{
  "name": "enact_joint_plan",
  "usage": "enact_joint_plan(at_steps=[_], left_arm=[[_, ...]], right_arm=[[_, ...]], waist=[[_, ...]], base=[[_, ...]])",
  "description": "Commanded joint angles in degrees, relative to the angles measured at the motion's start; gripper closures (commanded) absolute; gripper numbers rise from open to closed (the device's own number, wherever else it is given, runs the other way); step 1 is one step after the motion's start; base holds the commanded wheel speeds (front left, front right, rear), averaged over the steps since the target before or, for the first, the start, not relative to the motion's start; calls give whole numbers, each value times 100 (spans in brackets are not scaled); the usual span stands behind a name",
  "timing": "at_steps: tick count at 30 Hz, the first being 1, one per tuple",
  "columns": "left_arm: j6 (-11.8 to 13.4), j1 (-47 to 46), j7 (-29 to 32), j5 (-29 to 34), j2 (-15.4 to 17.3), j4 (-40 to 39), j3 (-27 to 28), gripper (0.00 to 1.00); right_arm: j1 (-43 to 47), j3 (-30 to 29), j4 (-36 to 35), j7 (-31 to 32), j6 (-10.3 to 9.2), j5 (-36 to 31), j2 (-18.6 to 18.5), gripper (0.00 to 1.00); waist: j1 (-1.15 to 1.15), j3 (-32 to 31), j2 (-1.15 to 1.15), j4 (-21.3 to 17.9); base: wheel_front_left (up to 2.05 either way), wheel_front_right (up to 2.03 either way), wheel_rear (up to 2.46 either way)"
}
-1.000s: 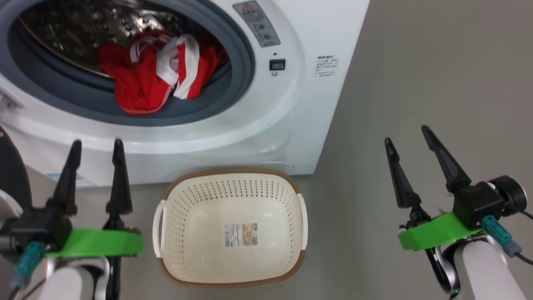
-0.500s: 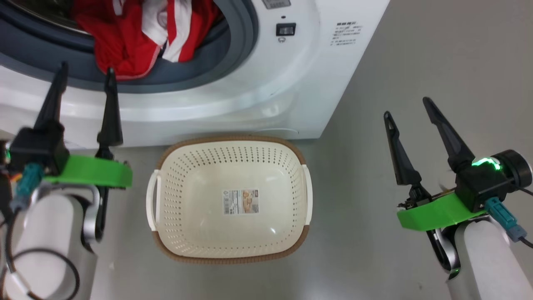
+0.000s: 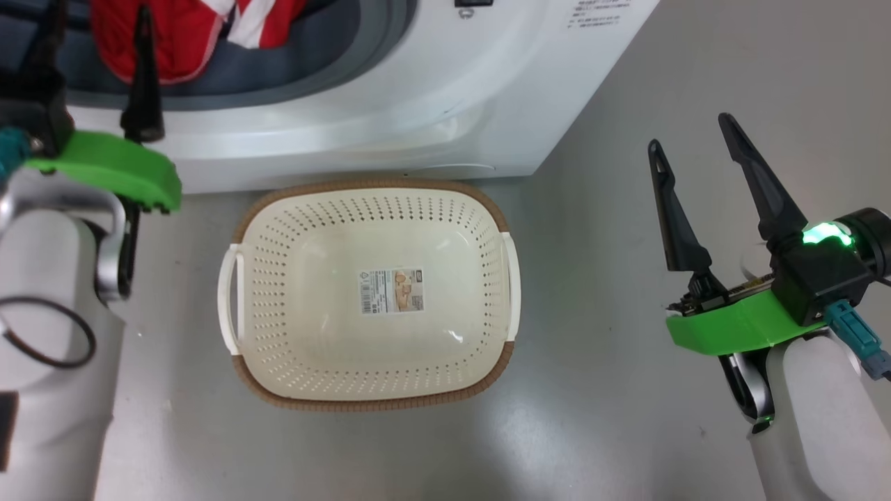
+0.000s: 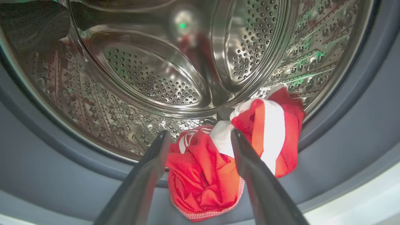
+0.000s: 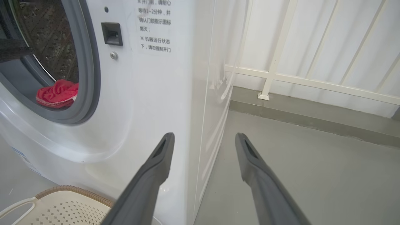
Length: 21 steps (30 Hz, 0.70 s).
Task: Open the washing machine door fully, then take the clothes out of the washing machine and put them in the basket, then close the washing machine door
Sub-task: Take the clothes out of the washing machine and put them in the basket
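**Reaching in for the clothes**

The washing machine (image 3: 418, 90) has its mouth uncovered, so opening the door looks done, and the step in hand is fetching the clothes (image 4: 203, 175). The left tool (image 4: 200, 133), jaws wide and empty, points into the steel drum (image 4: 150, 72). Its fingers frame the red-and-white bundle, which lies at the drum's front lip and spills onto the grey rubber ring (image 4: 47, 162). The right tool (image 3: 689, 132), equally wide and empty, hangs over the floor (image 3: 592, 278) off the machine's right corner. The basket (image 3: 376, 186) sits empty just in front of the machine. Next, I judge, the left tool must advance until fabric lies between its fingers, close on a thick fold, then lift it clear of the ring.
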Motion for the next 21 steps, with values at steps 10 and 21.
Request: enact_joint_plan(at_steps=[10, 21], left_arm=[[-214, -882, 478, -8, 451, 1110, 38, 0], [-331, -1489, 1193, 132, 642, 2109, -226, 0]], right_arm=[[-126, 128, -164, -35, 35, 6, 13, 0], [-182, 182, -155, -35, 35, 173, 13, 0]], waist=[[0, 299, 0, -194], [0, 481, 0, -406]], base=[[0, 0, 0], [0, 0, 0]])
